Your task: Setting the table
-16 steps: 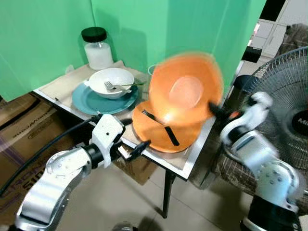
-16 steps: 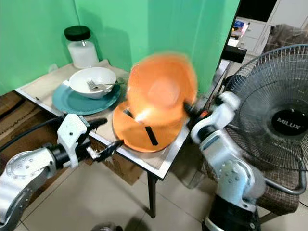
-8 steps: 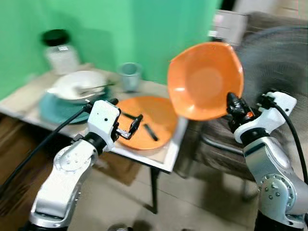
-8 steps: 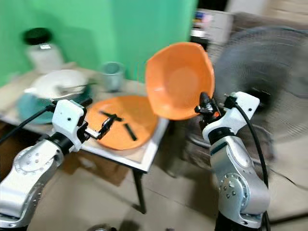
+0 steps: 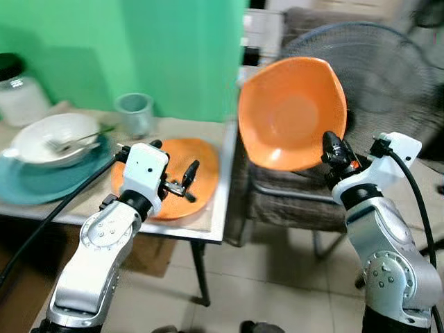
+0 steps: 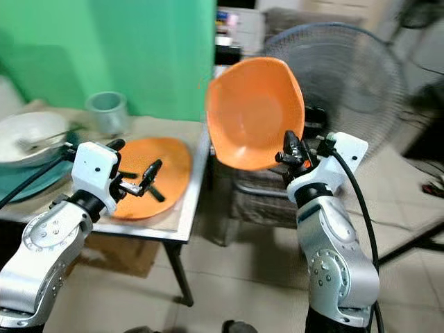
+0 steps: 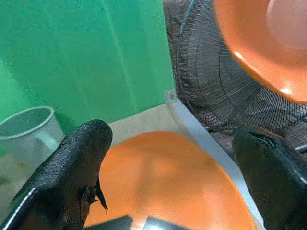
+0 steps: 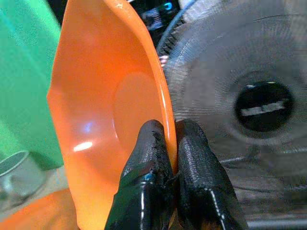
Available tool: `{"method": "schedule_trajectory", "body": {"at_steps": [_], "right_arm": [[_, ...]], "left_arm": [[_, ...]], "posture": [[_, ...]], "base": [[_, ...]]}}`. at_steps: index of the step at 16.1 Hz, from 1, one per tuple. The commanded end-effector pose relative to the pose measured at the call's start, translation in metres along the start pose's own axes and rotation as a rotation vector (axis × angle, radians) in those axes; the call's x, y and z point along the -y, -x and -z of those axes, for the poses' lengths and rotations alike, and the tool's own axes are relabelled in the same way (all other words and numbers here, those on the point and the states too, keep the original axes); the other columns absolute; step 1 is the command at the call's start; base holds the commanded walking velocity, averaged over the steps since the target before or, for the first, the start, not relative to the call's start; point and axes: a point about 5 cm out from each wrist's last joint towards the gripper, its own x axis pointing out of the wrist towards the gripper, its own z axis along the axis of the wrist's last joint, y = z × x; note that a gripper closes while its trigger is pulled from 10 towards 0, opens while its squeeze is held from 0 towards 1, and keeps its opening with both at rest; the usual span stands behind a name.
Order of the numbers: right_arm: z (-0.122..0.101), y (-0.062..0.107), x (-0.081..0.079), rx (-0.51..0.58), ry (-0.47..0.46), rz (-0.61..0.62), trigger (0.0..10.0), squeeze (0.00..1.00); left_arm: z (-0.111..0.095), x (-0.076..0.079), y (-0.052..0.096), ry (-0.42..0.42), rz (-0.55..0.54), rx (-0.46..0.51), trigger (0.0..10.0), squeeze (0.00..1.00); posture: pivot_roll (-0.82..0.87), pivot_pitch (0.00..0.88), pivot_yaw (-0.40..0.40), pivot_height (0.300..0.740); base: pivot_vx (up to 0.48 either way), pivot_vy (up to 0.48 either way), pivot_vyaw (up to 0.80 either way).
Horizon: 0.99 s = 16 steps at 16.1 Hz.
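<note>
- Left eye view: the right gripper is pinching the lower rim of the orange bowl and holding it up on edge, clear of the table, its hollow facing the camera; carrying by the rim is probably why it is tipping so steeply. The left gripper is hovering with fingers apart over the orange plate, likely idle while the right one carries the bowl.
- Right eye view: the white bowl with a fork inside is sitting on a teal plate at the table's far left, a pale cup standing behind the orange plate. A fan is standing just behind the raised bowl.
- Left wrist view: both black fingers are spreading wide around nothing, framing the orange plate below, with dark strips lying on it.
- Right wrist view: two fingertips are clamping the bowl's thin rim between them, one on each face.
</note>
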Motion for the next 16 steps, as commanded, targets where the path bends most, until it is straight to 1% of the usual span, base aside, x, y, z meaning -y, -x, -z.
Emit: {"method": "schedule_trajectory", "body": {"at_steps": [1, 2, 4, 6, 7, 9, 16], "right_arm": [[-0.006, -0.001, -0.004, 0.042, 0.001, -0.023, 10.0, 0.0], [-0.005, -0.001, -0.004, 0.038, -0.001, -0.02, 10.0, 0.0], [-0.001, -0.003, -0.004, 0.029, -0.004, -0.006, 10.0, 0.0], [0.004, -0.002, 0.0, 0.01, -0.005, 0.015, 10.0, 0.0], [0.009, -0.002, 0.002, -0.015, 0.005, 0.04, 10.0, 0.0], [0.01, -0.001, 0.003, -0.024, 0.005, 0.048, 10.0, 0.0], [0.011, -0.001, 0.002, -0.026, 0.002, 0.065, 10.0, 0.0]], "left_arm": [[-0.002, -0.004, -0.001, -0.003, -0.027, 0.008, 10.0, 0.0], [-0.003, -0.004, -0.002, 0.002, -0.023, 0.015, 10.0, 0.0], [0.001, -0.008, -0.003, -0.006, -0.054, -0.006, 10.0, 0.0], [-0.003, -0.007, -0.005, 0.003, -0.039, 0.007, 10.0, 0.0], [0.004, -0.012, -0.004, -0.002, -0.064, -0.022, 10.0, 0.0], [0.001, -0.012, -0.007, 0.001, -0.06, -0.014, 10.0, 0.0], [0.003, -0.015, -0.005, 0.017, -0.074, -0.019, 10.0, 0.0]], "posture": [[0.15, 0.0, -0.028, 0.74], [0.15, 0.0, -0.034, 0.74], [0.15, 0.0, -0.028, 0.74], [0.15, 0.0, -0.028, 0.74], [0.14, 0.0, -0.02, 0.74], [0.14, 0.0, -0.02, 0.74], [0.14, 0.0, -0.011, 0.74]], "base": [[0.0, 0.0, -0.8], [0.0, 0.0, -0.8], [0.0, 0.0, -0.8], [0.0, 0.0, -0.8], [0.0, 0.0, -0.8], [0.0, 0.0, -0.8], [0.0, 0.0, -0.8]]}}
